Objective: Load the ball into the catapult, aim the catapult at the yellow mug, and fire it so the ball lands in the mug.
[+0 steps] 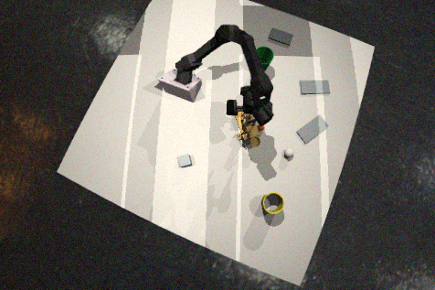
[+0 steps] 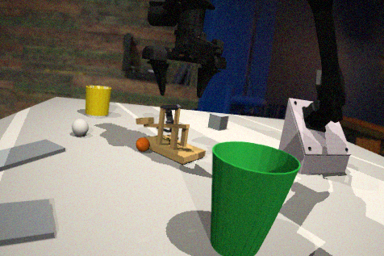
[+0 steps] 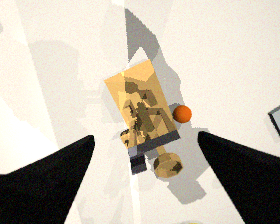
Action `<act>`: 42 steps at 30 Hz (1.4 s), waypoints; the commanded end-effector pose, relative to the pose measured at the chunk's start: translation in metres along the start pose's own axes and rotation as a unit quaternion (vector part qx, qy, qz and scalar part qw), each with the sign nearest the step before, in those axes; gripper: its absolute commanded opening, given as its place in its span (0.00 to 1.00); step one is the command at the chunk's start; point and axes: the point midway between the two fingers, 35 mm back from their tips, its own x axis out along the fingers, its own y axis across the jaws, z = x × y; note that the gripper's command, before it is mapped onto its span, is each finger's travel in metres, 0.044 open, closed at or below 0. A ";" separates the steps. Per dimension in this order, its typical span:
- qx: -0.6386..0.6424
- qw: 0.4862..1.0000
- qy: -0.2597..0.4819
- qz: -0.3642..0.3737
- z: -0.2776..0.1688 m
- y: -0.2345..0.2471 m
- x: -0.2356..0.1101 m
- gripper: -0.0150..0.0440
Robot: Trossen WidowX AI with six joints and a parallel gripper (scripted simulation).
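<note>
The pincer (image 2: 181, 81) hangs above the desk (image 2: 121, 193) with its two dark fingers spread wide and nothing between them, pointing down over the wooden catapult (image 2: 173, 138). In the wrist view the catapult (image 3: 143, 112) lies framed between the fingers, its round cup end (image 3: 167, 165) nearest the camera. The orange ball (image 2: 143, 144) rests on the desk, just beside the catapult's base and not in the cup; the wrist view shows the ball (image 3: 182, 113) close against the base's edge. A white ball (image 2: 80, 127) sits farther off, and the yellow mug (image 2: 98, 100) stands upright beyond it, well apart from the catapult. A green cup (image 2: 250, 197) stands near the exterior camera, and grey flat slabs (image 1: 314, 87) lie about the desk's near side.
</note>
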 end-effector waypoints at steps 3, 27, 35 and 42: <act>-0.101 0.995 0.002 -0.004 0.009 0.003 0.000 1.00; -0.194 0.981 0.000 -0.003 0.016 0.006 0.055 1.00; -0.194 0.981 0.000 -0.003 0.016 0.006 0.068 1.00; -0.194 0.981 0.000 -0.003 0.015 0.006 0.079 1.00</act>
